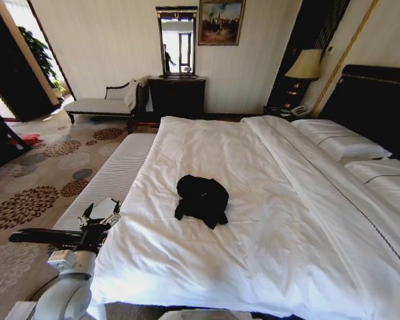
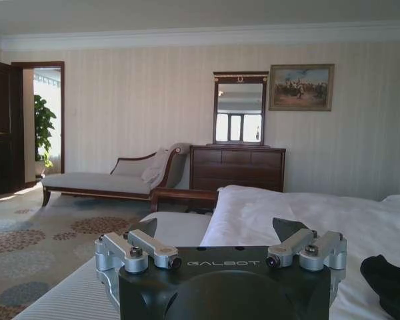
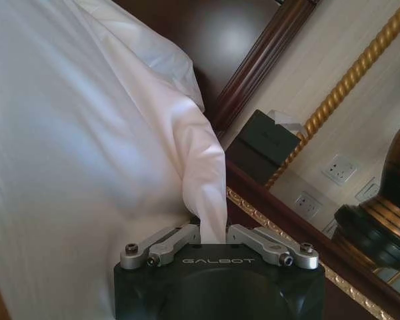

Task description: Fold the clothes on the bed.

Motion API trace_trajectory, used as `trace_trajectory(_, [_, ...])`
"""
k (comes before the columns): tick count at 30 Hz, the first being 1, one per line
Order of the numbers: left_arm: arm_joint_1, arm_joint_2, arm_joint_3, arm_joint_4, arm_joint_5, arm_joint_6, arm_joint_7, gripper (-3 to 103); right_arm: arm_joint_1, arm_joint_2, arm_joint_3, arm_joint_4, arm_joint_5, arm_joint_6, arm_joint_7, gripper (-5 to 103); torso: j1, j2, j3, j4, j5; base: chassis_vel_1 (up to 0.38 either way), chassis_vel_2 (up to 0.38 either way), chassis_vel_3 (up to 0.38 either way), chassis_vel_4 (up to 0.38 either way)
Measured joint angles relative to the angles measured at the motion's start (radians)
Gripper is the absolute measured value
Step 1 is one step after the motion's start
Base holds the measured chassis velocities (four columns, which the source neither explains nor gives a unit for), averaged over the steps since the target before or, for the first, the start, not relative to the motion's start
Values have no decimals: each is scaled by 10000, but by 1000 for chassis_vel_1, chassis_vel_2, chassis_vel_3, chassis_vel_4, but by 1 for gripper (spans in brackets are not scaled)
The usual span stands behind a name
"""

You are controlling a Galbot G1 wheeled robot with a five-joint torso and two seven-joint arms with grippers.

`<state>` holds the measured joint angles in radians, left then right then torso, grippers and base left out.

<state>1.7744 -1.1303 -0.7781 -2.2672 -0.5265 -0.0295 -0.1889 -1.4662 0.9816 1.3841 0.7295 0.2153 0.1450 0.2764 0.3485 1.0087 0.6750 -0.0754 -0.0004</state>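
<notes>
You have the black top lying bunched in a heap at the centre of the head view, on the white duvet of the bed, well apart from either arm. Your left gripper sits at the lower left of that frame, over the bed's near edge beside the striped bench, its jaws apart and holding nothing; in the left wrist view the top shows as a dark lump at the lower right corner. Your right gripper, at the bottom centre of the right wrist view, has its jaws clamped on a fold of white bedding near the dark headboard.

The risk, as I judge it, is that hold: pull and you drag the sheet, shifting the top with it. The crumpled heap also hides its edges, so a blind pinch may catch several layers.
</notes>
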Motion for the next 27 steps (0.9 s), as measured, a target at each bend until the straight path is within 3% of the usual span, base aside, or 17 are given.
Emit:
trace_trajectory(10, [18, -58, 38, 11, 42, -16, 13, 99, 277, 18, -275, -399, 115, -97, -5, 1, 0, -1, 0, 0, 0, 0, 0, 0, 0])
trace_trajectory(11, [23, -62, 38, 7, 44, -16, 13, 97, 295, 14, -274, -453, 140, -144, 3, 5, 0, -1, 1, -6, 1, 0, 0, 0, 0])
trace_trajectory(12, [31, -63, 38, 5, 45, -16, 13, 99, 314, 16, -273, -522, 161, -192, 27, 10, 0, 0, 1, -35, 11, 0, 0, 0, 0])
trace_trajectory(14, [35, -63, 37, -5, 45, -16, 12, 99, 328, 16, -274, -541, 168, -214, 53, 16, -1, -1, 1, -40, 15, -4, -20, -27, -7])
trace_trajectory(15, [37, -64, 37, -9, 45, -16, 13, 100, 333, 10, -277, -542, 167, -220, 77, 16, -1, 0, 0, -40, 13, -42, -40, -53, -58])
trace_trajectory(18, [42, -93, 34, -15, 54, -16, 22, 100, 307, -1, -270, -525, 61, -188, 132, 32, -4, 0, 0, -20, 7, -26, -36, -27, -24])
trace_trajectory(20, [45, -97, 33, -15, 56, -17, 22, 100, 302, -3, -261, -512, 61, -178, 136, 32, -4, 0, 0, -10, 8, 0, 0, 0, 0])
trace_trajectory(21, [49, -108, 33, -16, 63, -20, 23, 99, 256, -14, -208, -411, 60, -109, 142, 43, -3, 0, 1, 4, 7, 0, 0, 0, 0])
trace_trajectory(24, [51, -109, 37, -16, 81, -24, 24, 99, 176, -15, -121, -196, 161, -52, 134, 48, -2, 0, 1, 3, 4, 0, 0, 0, 0])
trace_trajectory(27, [28, -106, 63, -30, 100, -24, 25, 99, -114, 35, 29, 710, 756, 66, -23, 65, -3, 0, 1, -3, 5, 0, 0, 0, 0])
